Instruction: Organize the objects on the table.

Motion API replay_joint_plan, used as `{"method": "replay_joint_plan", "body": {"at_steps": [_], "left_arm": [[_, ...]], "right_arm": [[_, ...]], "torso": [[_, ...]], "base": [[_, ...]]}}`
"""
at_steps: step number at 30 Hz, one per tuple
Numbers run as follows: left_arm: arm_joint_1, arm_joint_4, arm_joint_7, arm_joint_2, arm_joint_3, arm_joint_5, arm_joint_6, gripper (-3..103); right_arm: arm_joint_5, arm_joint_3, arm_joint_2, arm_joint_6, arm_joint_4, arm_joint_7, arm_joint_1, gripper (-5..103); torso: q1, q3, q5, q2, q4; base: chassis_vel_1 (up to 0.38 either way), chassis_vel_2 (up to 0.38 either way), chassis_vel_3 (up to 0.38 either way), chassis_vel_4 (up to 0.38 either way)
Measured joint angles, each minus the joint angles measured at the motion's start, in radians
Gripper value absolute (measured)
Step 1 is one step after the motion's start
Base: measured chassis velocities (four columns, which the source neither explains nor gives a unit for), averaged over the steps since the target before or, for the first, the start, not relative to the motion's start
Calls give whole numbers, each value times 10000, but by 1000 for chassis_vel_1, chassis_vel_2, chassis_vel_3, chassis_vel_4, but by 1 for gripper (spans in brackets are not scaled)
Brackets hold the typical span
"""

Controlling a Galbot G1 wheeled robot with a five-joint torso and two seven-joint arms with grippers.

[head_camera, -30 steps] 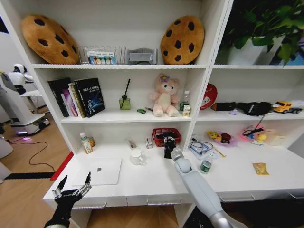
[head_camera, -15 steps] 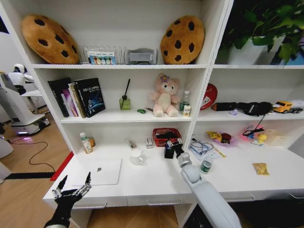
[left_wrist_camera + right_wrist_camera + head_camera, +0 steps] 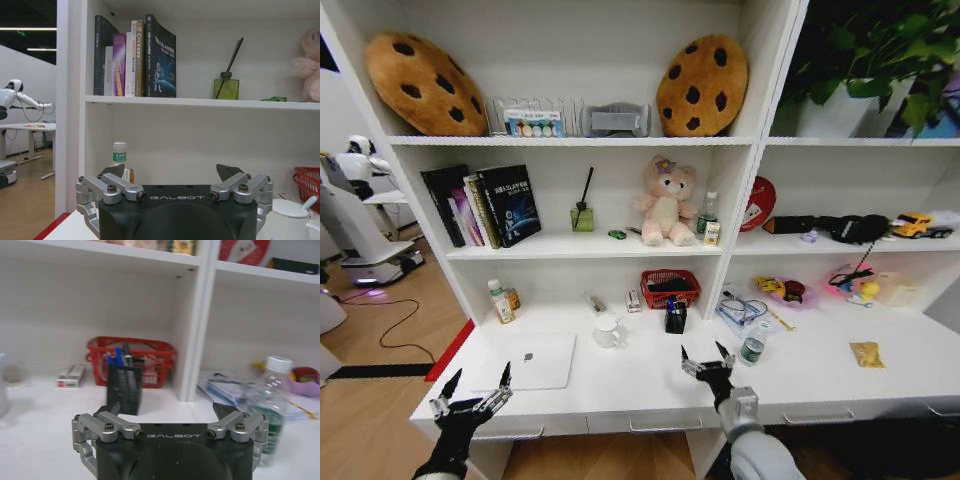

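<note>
Tabletop (image 3: 650, 385): smooth white laminate, slight sheen; drawer handles look metal. Laptop (image 3: 537, 361): matt silver metal lid. Pen holder (image 3: 124, 388): black perforated mesh. Basket (image 3: 134, 356): red plastic lattice. Bottle (image 3: 266, 410): clear glossy plastic, white cap. Right end effector (image 3: 167, 412) and left end effector (image 3: 172, 172): matt black housing, brushed bare-metal finger links, both spread.

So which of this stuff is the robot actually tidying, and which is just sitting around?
Part of the job: laptop, black pen holder, small bottle, mug, all on the white desk.

Just lying about: plush bear, cookie cushions, books, red basket.
</note>
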Motion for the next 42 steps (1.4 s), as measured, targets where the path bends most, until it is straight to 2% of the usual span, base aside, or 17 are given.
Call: {"method": "replay_joint_plan", "body": {"at_steps": [1, 3, 4, 6, 11, 16, 21, 28, 29, 30, 31, 33, 36, 37, 40, 41, 42], "left_arm": [[0, 0, 0, 0, 0, 0, 0, 100], [0, 0, 1, 1, 0, 0, 0, 100], [0, 0, 1, 1, 0, 0, 0, 100], [0, 0, 2, 0, 0, 0, 0, 100], [0, 0, 4, 0, 0, 0, 1, 100], [0, 0, 6, 0, 0, 0, 6, 100], [0, 0, 6, 0, 0, 0, 6, 100], [0, 0, 5, 0, 0, 0, 6, 100], [0, 0, 4, 0, 0, 0, 6, 100], [0, 0, 4, 0, 0, 0, 6, 100], [0, 0, 5, 0, 0, 0, 6, 100], [0, 0, 4, 0, 0, 0, 6, 100], [0, 0, 5, 0, 0, 0, 5, 100], [0, 0, 5, 0, 0, 0, 5, 100], [0, 0, 4, 0, 0, 0, 5, 100], [0, 0, 4, 0, 0, 0, 5, 100], [0, 0, 3, 0, 0, 0, 5, 100]], "right_arm": [[0, 0, 0, 0, 0, 0, 0, 100], [154, 107, 24, 91, -53, 1024, -210, 100], [154, 107, 24, 91, -53, 1024, -210, 100], [524, 407, 142, 223, -456, 1765, -102, 100], [1073, 900, 509, 342, -1406, 2060, 453, 100], [852, 1724, 920, 738, -3000, 968, 1363, 100], [776, 1940, 488, 1207, -3926, -102, 2235, 100], [863, 1843, 319, 1169, -4355, -273, 2928, 101], [911, 1843, 290, 1156, -4438, -292, 3044, 92], [911, 1843, 290, 1156, -4438, -292, 3044, 92], [980, 1842, 245, 1147, -4481, -304, 3084, 87], [1030, 1841, 221, 1129, -4491, -319, 3087, 87], [1094, 1836, 236, 1108, -4491, -324, 2998, 71], [1094, 1836, 236, 1108, -4491, -324, 2998, 71], [1097, 1861, 291, 1104, -4076, -313, 2659, 54], [1097, 1861, 291, 1104, -4076, -313, 2659, 54], [1114, 1880, 287, 1040, -3701, -311, 2434, 49]], "torso": [[0, 0, 0, 0, 0], [0, 0, -1, -1, 0], [0, 0, -1, -1, 0], [0, 0, -1, -1, -1], [2, 1, 1, -3, 2], [3, 2, 3, -5, -1], [4, 2, 1, -4, 1], [4, 2, 1, -4, 0], [4, 2, 0, -4, 1], [4, 2, 0, -4, 1], [4, 2, 1, -4, 0], [4, 2, 0, -4, -1], [4, 1, 0, -4, 0], [4, 1, 0, -4, 0], [4, 2, 3, -4, -1], [4, 2, 3, -4, -1], [4, 1, 1, -4, 1]], "base": [[0, 0, 0, 0], [0, 0, 0, 0], [0, 0, 0, 0], [0, 0, 0, 0], [0, 0, 0, 0], [0, 0, 0, 0], [0, 0, 0, 0], [0, 0, 0, 0], [0, 0, 0, 0], [0, 0, 0, 0], [0, 0, 0, 0], [0, 0, 0, 0], [0, 0, 0, 0], [0, 0, 0, 0], [0, 0, 0, 0], [0, 0, 0, 0], [0, 0, 0, 0]]}}
